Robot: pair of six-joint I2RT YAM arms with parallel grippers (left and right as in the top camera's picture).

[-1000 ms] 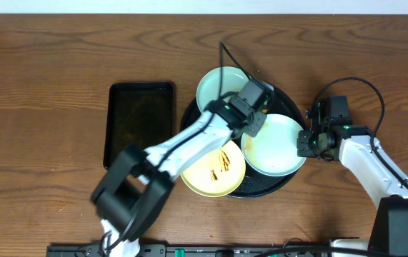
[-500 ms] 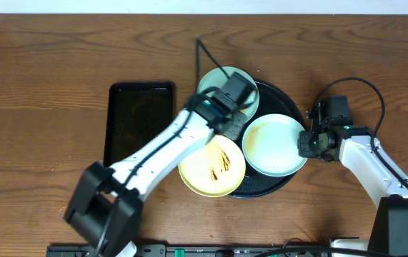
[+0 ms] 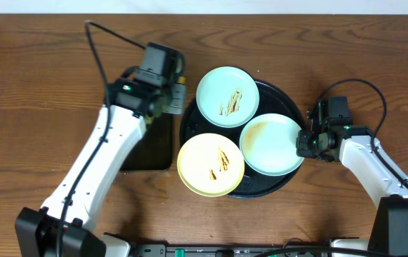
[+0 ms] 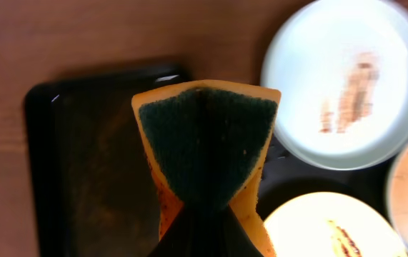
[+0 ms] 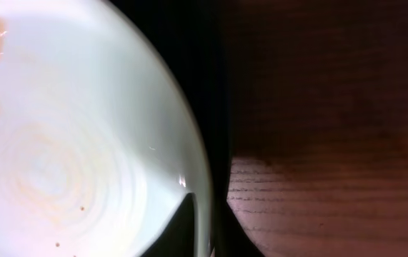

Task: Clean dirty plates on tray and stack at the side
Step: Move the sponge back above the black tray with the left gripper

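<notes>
— Where's the left pincer (image 3: 169, 91) gone?
— It has swung off the large round glossy black tray (image 3: 289, 107) to the small rectangular black tray (image 4: 82, 171), clamped shut on the orange-and-green sponge (image 4: 205, 146).
— And the plates?
— All on the round tray. The light blue plastic plate (image 3: 227, 96) and pale yellow plastic plate (image 3: 211, 164) are still streaked. The right pincer (image 3: 305, 141) has closed again on the rim of the pale mint-white plastic plate (image 3: 271, 146), probably to steady it for wiping.

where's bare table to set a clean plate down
Widest bare table lies left of the rectangular tray and along the far edge. Some right of the right gripper. Crowded: the round tray, filled by three plates.
</notes>
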